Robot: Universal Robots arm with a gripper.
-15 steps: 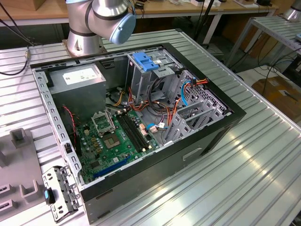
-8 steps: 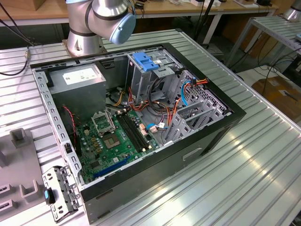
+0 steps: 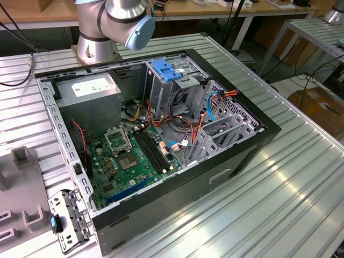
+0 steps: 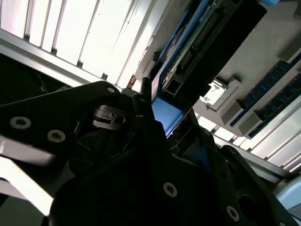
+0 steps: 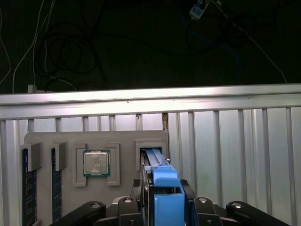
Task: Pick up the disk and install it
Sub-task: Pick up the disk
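— Where is the disk?

— In the first wrist view the disk (image 5: 160, 165) stands on edge. Its far end is at a slot of the grey tray (image 5: 127, 141). Its near end, with the blue rail, is inside the gripper (image 5: 165, 202).

— And the jaws?

— Clamped on the disk. A dark finger (image 5: 145, 197) lies flat against each side of the blue rail, with no gap showing. I cannot tell whether the far end has left the slot.

— What does the second wrist view show?

— The disk's connector edge reaches out from the black fingers, above the tray and the ribbed table (image 4: 94, 33).

— What else is on the tray?

— A CPU (image 5: 96, 163) sits in the pocket just beside the disk's slot. Memory sticks (image 5: 24, 183) stand beyond it, so the CPU is between them and the disk.

— And the computer?

— In the exterior view the open case (image 3: 236, 156) lies on its side on the table. The arm (image 3: 113, 24) has its base at about eleven o'clock from the case. The green board (image 3: 134, 161) lies flat inside. A tall grey cage (image 3: 161, 94) topped with a blue tab (image 3: 164, 70) is at one o'clock from the board. A grey box (image 3: 88, 88) with a white sticker is at eleven o'clock from it. Orange and blue cables run at three o'clock from the cage.
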